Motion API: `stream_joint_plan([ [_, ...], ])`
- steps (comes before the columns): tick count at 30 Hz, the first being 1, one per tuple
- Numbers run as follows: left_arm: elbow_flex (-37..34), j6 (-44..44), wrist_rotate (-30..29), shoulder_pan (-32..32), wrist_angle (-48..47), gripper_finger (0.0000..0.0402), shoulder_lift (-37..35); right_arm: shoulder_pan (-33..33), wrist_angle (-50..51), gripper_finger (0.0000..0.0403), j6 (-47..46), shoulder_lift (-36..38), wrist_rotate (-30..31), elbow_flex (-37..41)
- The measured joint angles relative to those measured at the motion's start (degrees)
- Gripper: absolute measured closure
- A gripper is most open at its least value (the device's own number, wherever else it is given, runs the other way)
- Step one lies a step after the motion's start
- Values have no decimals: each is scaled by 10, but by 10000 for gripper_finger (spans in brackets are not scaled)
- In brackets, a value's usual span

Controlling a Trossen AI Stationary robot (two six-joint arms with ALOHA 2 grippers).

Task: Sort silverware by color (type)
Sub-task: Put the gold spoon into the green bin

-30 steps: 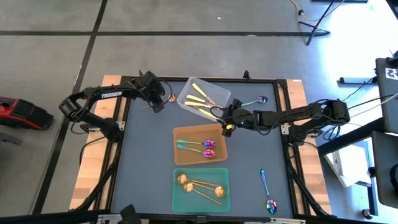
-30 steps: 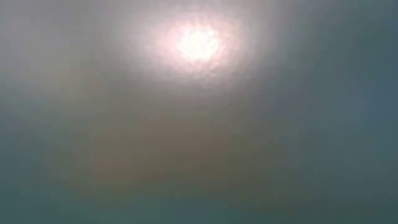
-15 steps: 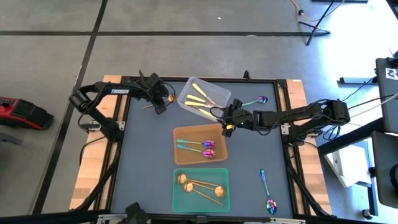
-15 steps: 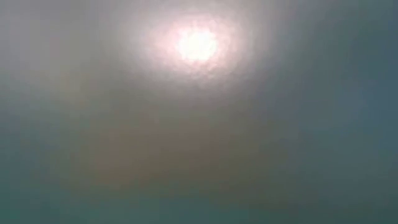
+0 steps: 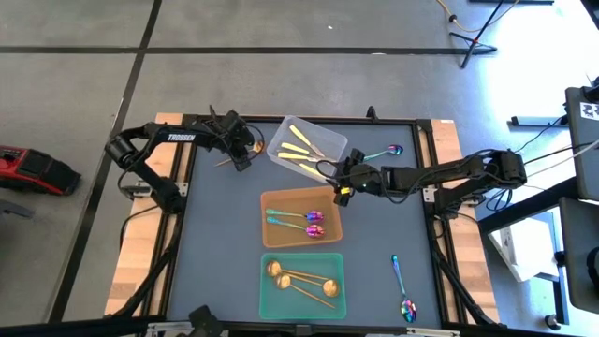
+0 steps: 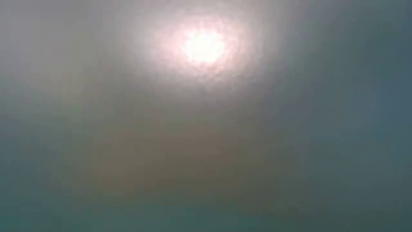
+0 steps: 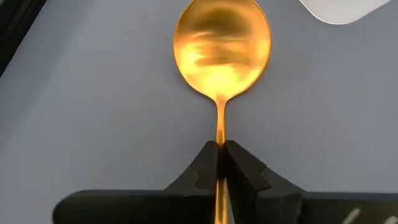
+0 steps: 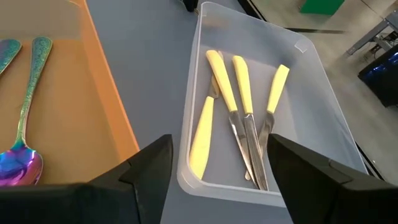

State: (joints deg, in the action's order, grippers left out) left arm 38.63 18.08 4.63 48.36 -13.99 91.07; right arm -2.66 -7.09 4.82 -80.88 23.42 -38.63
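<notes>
A copper-gold spoon [image 7: 222,46] lies on the dark table near its far left corner, and my left gripper [image 5: 240,153] is shut on it. Pale yellow knives [image 8: 239,106] lie in the clear bin [image 8: 311,81]. My right gripper [image 8: 214,168] stands open just over that bin's near wall with nothing between its fingers. Two rainbow spoons [image 5: 301,223] lie in the orange bin [image 5: 271,198]. Copper-gold spoons [image 5: 301,279] lie in the green bin [image 5: 269,304]. The low view shows only haze. My left gripper pinches the spoon's thin handle [image 7: 220,132] between its two fingers, a short way behind the bowl. The fingers come from above, pointing down, and the handle runs on between them. The spoon lies flat on the table, bowl up.
One loose rainbow spoon [image 5: 386,151] lies at the far right of the table, another [image 5: 402,290] near the front right corner. The three bins stand in a row down the table's middle. Bare tabletop lies along the left side.
My left gripper has come down onto the copper-gold spoon, which has stayed where it lay.
</notes>
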Motion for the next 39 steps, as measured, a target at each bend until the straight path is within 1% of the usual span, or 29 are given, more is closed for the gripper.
stream_joint_plan([
  [7, -1, -10, -20, -4, -5, 382, -15, 0, 0, 150, 0, 0, 0, 0],
  [12, -5, -26, -108, -22, -37, 387, -57, 0, 0, 150, -1, 0, 0, 0],
  [16, -4, -48, -173, -40, -52, 384, -106, 0, 3, 150, -1, 0, -4, 0],
  [19, -3, -68, -192, -58, -53, 382, -152, 0, 5, 150, -1, 0, -5, 0],
  [21, -4, -79, -192, -76, -51, 383, -184, 0, 7, 150, -1, 0, -6, 0],
  [26, -18, -85, -190, -157, -49, 386, -263, 1, 13, 150, -7, 0, -34, 0],
  [30, -28, -83, -186, -238, -32, 384, -302, 0, 9, 150, -8, 0, -46, 0],
  [34, -28, -76, -183, -323, -24, 383, -317, 1, 8, 150, -7, 0, -46, 0],
  [39, -28, -76, -150, -415, 15, 382, -309, 1, 8, 150, -8, 0, -51, 0],
])
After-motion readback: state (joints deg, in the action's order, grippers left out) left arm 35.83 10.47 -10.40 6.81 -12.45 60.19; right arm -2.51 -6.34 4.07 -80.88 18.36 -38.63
